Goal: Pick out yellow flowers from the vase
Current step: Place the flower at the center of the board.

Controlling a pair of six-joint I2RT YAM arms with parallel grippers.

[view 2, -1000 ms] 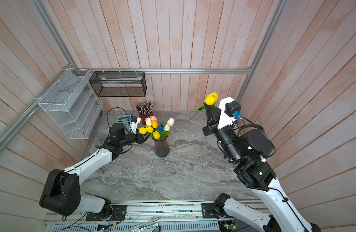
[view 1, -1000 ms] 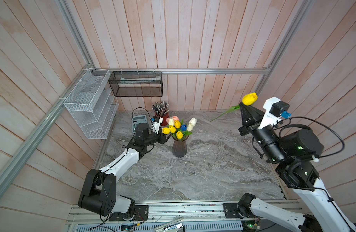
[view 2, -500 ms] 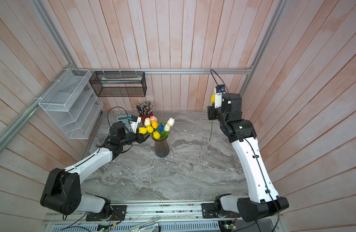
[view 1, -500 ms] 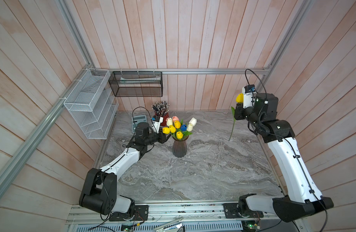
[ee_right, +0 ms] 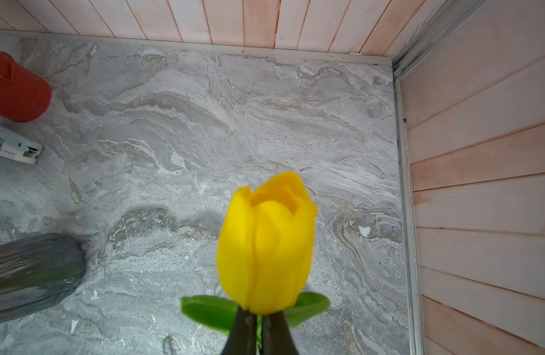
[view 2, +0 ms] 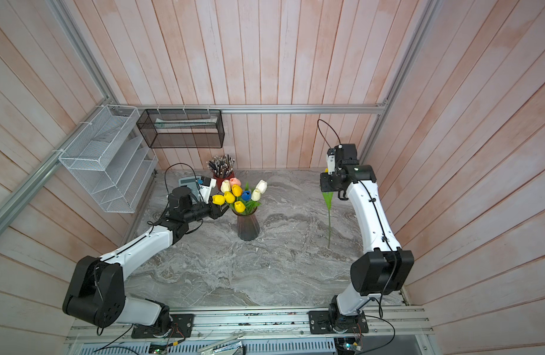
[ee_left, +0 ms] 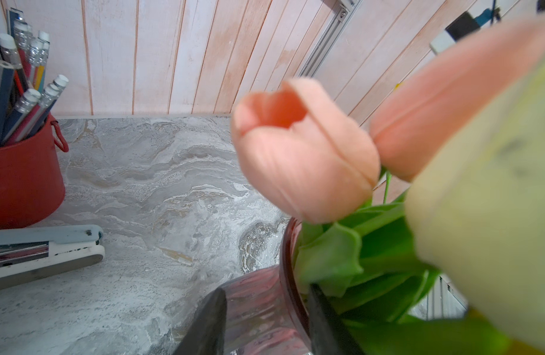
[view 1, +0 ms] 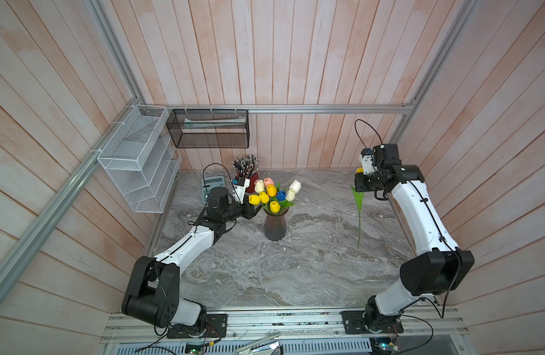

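A second ago the right arm had the pulled yellow flower hoisted high, close under the camera, with its stem slanting out sideways. Half a second ago it had swung out to the 3 o'clock side, and now it has come down there. The yellow flower (ee_right: 266,242) stands upright in the grip and its stem (view 1: 359,221) drops straight toward the desk (view 1: 311,270). I cannot tell whether the tip is on the surface or just above it. It is well apart from the vase (view 1: 275,227), at 3 o'clock of it. That suggests the carry is over and the put-down is next. One flower is out, and in both top views four yellow flowers (view 1: 264,197) remain in the vase among white, pink and blue heads, so most of the picking is ahead. The vase has not shifted: it stands mid-desk, a little toward 12 o'clock, with the pencil cup (view 2: 225,178) at 11 o'clock of it. The right fingers (ee_right: 258,333) are fully closed, pinching the stem right under the head, with a leaf sticking out on either side. The left fingers (ee_left: 266,307), unmoved over this second, are at 9 o'clock of the vase and part-way open astride its rim. One is outside the wall and the other inside the mouth against the leaves, apparently a steadying hold.
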